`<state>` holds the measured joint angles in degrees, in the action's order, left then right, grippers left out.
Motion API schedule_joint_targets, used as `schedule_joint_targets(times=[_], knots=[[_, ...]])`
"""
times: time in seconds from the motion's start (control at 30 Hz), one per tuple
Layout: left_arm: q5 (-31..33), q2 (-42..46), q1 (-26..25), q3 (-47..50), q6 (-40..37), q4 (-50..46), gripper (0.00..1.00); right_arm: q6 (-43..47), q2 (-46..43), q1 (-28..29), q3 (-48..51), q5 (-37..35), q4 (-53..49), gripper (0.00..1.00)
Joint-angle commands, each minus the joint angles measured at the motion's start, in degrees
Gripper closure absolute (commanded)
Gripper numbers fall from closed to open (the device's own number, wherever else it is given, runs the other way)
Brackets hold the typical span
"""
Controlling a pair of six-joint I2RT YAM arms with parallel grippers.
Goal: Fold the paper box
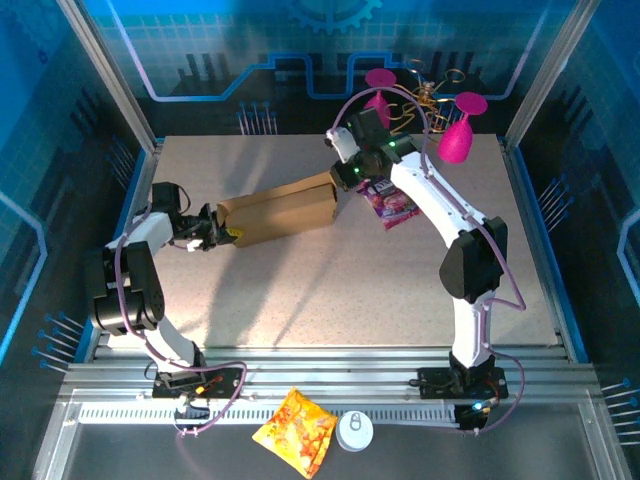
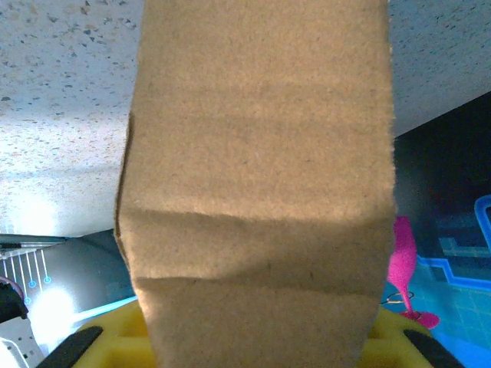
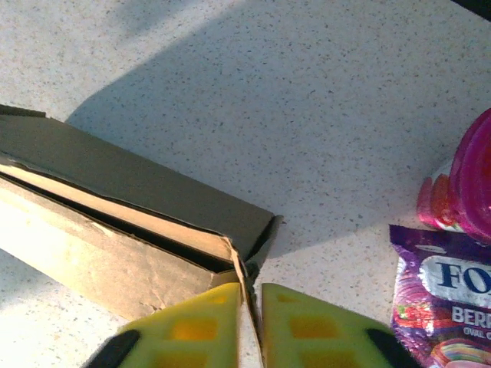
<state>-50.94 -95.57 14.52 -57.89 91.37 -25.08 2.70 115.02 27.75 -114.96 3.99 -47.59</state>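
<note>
While tight on box [image 3: 100, 253], right claw [image 3: 249, 297]

A purple candy packet [image 1: 390, 203] lies on the table [image 1: 350, 290] near a pink goblet [image 1: 457, 130].

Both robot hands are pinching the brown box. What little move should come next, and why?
Probably the right hand should fold the thin cardboard edge it pinches inward, since that end of the paper box gapes open, while the left hand steadies the far end.
</note>
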Motion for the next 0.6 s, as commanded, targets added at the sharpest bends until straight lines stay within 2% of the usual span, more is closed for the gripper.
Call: schedule_joint_targets(times=[0.0,0.27,0.33,0.4,0.57], knots=[[1.98,-2.60,0.41,0.28,0.01,-4.28,0.89,-0.59,0.48,0.88,-0.20,-1.53,-0.86,0.96],[1.54,-3.20,0.41,-0.47,-0.32,-4.01,0.88,-1.69,-0.40,1.65,3.01,-2.62,0.81,0.98],[1.63,-3.36,0.42,-0.55,-0.36,-4.01,0.88,-1.66,-0.45,1.70,3.12,-3.06,0.88,0.94],[1.72,-3.44,0.41,-0.63,-0.46,-4.06,0.88,-1.59,-0.24,1.61,2.92,-3.43,0.84,0.82],[1.58,-3.66,0.42,-0.91,-0.54,-4.20,0.88,-2.08,0.72,0.88,0.91,-3.18,0.32,0.81]])
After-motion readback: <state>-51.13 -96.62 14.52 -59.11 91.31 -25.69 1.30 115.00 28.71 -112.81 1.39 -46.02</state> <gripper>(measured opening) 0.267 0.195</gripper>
